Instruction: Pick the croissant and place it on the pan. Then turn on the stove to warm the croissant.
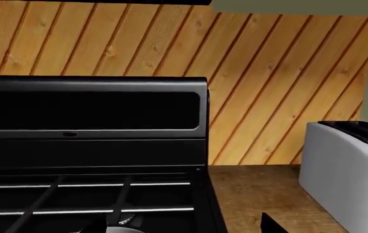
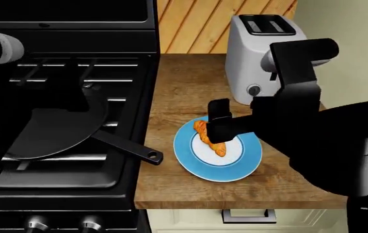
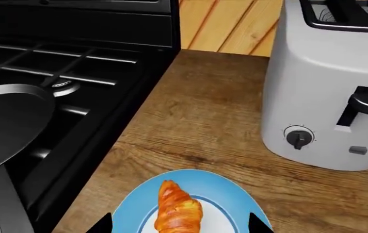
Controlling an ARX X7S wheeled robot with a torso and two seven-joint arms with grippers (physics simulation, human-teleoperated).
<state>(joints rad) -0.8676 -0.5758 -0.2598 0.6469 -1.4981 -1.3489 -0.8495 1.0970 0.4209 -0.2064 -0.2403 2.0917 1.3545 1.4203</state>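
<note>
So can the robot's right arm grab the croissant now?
Not yet. The right tool hangs well above the croissant on the blue plate, its tips spread on either side, and nothing lies between them.

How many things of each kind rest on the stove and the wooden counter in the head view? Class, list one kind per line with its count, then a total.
Croissant: 1
Plate: 1
Pan: 1
Toaster: 1
Total: 4

The pan sits on the stove; the other three are on the counter, the croissant lying on the plate.
</note>
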